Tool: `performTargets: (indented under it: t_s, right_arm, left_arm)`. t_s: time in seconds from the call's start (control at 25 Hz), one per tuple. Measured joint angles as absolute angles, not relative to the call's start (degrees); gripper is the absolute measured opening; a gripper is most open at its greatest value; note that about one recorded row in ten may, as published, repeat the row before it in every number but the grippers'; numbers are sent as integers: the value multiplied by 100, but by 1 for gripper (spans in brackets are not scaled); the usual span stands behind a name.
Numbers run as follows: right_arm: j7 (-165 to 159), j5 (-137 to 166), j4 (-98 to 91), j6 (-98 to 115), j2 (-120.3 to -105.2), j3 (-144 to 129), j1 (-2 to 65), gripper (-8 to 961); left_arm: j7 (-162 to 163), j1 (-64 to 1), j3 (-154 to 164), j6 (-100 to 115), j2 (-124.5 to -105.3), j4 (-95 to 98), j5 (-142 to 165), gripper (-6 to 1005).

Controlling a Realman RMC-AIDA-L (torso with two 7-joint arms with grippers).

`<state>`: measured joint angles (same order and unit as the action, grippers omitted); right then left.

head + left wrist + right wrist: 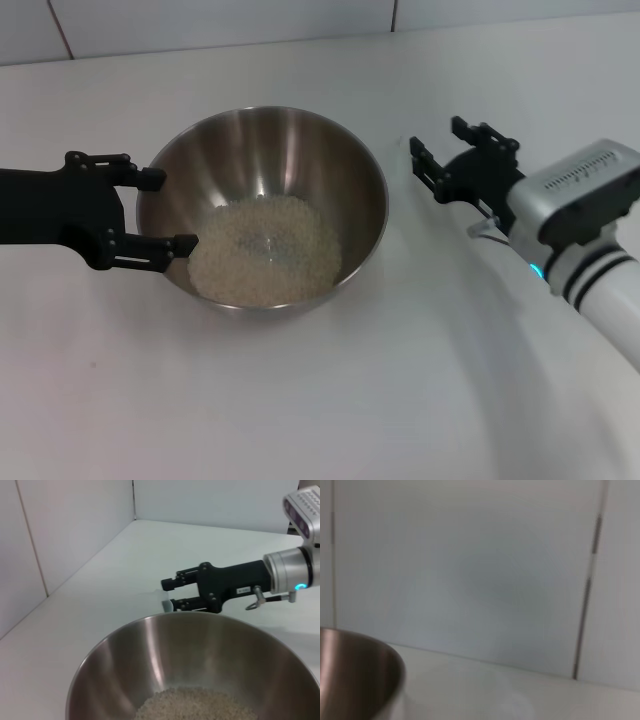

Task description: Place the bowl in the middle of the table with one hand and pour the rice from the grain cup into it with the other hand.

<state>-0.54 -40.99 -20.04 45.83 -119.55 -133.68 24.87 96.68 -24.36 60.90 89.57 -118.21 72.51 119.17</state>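
The steel bowl (285, 140) stands in the middle of the white table (330, 400) with a pale heap of rice (265, 248) in its bottom. My left gripper (168, 211) is open at the bowl's left rim, with both fingertips over the inside of the bowl. My right gripper (435, 133) is open and low over the table, to the right of the bowl. In the left wrist view, the grain cup (162, 599) is a faint clear shape at the right gripper's (167, 593) fingertips. I cannot tell whether it touches them. The bowl (150, 650) and rice (195, 705) fill that view's foreground.
A white tiled wall (200, 25) runs along the back of the table. The right wrist view shows the bowl's outer wall (355, 675) and the wall behind it. The right arm (580, 200) reaches in from the right side.
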Motion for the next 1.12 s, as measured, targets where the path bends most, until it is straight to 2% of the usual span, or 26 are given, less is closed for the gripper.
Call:
performTargets:
  t_s: [0.2,0.28,0.32,0.4,0.44,0.48,0.52,0.56,0.6,0.64,0.68,0.72,0.76,0.8,0.84,0.88,1.04,1.08,1.12]
  right_arm:
    - [-508,-4118,-1960,5272,-11968,-13073,1962,619]
    - [-952,-4110,-1844,5915,-11964,-12898,1745,652]
    - [-1501,-4110,-1637,6891,-11949,-12683,1582,669]
    - [-1718,-4109,-1505,7329,-11941,-12616,1554,702]
    - [-2092,-4010,-1218,8204,-11865,-12555,1641,720]
    - [-2092,-4010,-1218,8204,-11865,-12555,1641,738]
    - [-2258,-3593,-944,8776,-11666,-12565,1888,756]
    - [-2258,-3593,-944,8776,-11666,-12565,1888,774]
    - [-2387,-3167,-829,8904,-11480,-12572,2074,792]
    - [-2906,-2053,-692,8967,-11019,-12571,2541,810]
    - [-2906,-2053,-692,8967,-11019,-12571,2541,810]
    - [-3689,-815,-618,8911,-10585,-12569,3002,810]
    - [-4106,-228,-565,8896,-10385,-12575,3253,809]
    - [-4106,-228,-565,8896,-10385,-12575,3253,809]
    - [-4739,688,-432,8892,-10090,-12574,3685,809]
    - [-4739,688,-432,8892,-10090,-12574,3685,809]
    - [-5642,2451,112,8996,-9737,-12573,4715,808]
    - [-5642,2451,112,8996,-9737,-12573,4715,808]
    - [-5927,2904,254,9029,-9690,-12575,5045,808]
  left_arm:
    - [9668,-2439,6090,8953,-11824,7251,11917,862]
    - [9668,-2434,6089,8944,-11825,7251,11917,862]
    - [9668,-2433,6090,8944,-11825,7251,11917,862]
    - [9668,-2431,6089,8942,-11826,7251,11918,862]
    - [9668,-2431,6090,8942,-11829,7251,11917,862]
    - [9668,-2431,6090,8942,-11829,7251,11917,862]
    - [9668,-2431,6088,8940,-11827,7251,11918,862]
    - [9668,-2432,6090,8938,-11829,7251,11917,862]
    - [9668,-2433,6090,8934,-11831,7248,11917,862]
    - [9667,-2445,6090,8936,-11829,7221,11918,862]
    - [9667,-2445,6090,8936,-11829,7221,11918,862]
    - [9667,-2460,6090,8938,-11826,7197,11917,862]
    - [9667,-2460,6090,8938,-11826,7197,11917,862]
    - [9667,-2464,6090,8941,-11823,7193,11918,862]
    - [9667,-2466,6090,8951,-11822,7192,11918,862]
    - [9667,-2466,6090,8951,-11822,7192,11918,862]
    - [9667,-2484,6095,8966,-11821,7189,11918,862]
    - [9667,-2484,6095,8966,-11821,7189,11918,862]
    - [9667,-2489,6099,8971,-11821,7189,11919,862]
